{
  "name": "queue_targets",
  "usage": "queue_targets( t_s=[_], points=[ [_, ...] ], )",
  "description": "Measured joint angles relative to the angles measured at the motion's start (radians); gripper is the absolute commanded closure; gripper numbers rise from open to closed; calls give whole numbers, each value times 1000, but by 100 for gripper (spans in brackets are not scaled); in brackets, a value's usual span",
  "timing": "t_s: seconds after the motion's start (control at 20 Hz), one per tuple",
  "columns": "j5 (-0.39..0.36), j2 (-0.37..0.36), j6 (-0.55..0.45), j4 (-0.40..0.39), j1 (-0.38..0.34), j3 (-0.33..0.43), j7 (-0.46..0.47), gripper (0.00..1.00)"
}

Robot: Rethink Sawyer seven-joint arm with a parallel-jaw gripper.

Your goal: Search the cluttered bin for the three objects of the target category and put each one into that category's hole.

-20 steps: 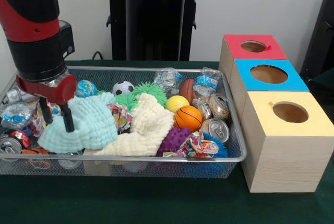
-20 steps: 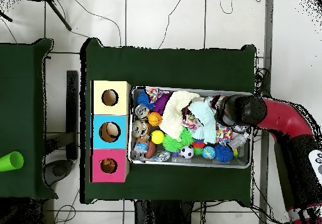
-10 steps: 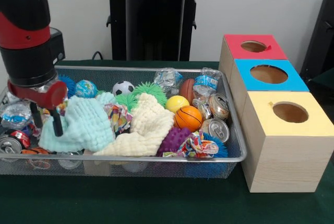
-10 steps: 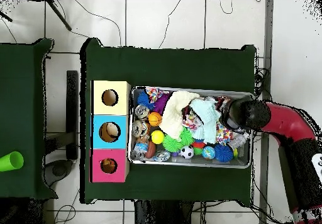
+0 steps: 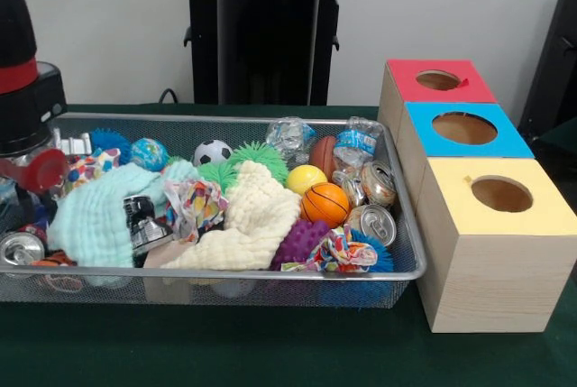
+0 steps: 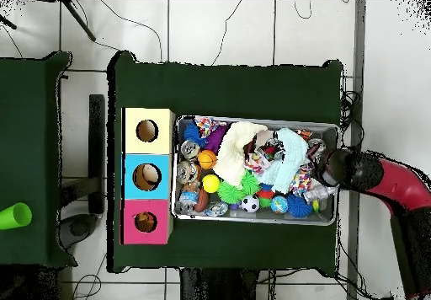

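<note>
On the green bench [image 5: 270,351], my wire bin [image 5: 410,252] of clutter, no label I can read on the dark can [image 5: 144,223] against the mint cloth [image 5: 95,220], hand [image 5: 22,193] at the bin's end, grip hidden, three holed boxes [image 5: 487,252] beside, white wall behind.

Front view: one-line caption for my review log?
Arm at the bin's end beside a mint cloth; three boxes wait alongside.

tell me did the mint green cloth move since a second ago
Yes. In the front view the mint green cloth slid left toward the bin's left end, uncovering a dark can.
</note>
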State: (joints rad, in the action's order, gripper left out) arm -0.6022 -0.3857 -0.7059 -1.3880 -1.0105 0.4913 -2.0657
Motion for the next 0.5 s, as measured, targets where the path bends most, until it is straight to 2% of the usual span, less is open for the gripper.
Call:
queue_targets(
  t_s=[0.5],
  points=[
    [-2, 4, 11, 2, 6, 0, 0, 0]
  ],
)
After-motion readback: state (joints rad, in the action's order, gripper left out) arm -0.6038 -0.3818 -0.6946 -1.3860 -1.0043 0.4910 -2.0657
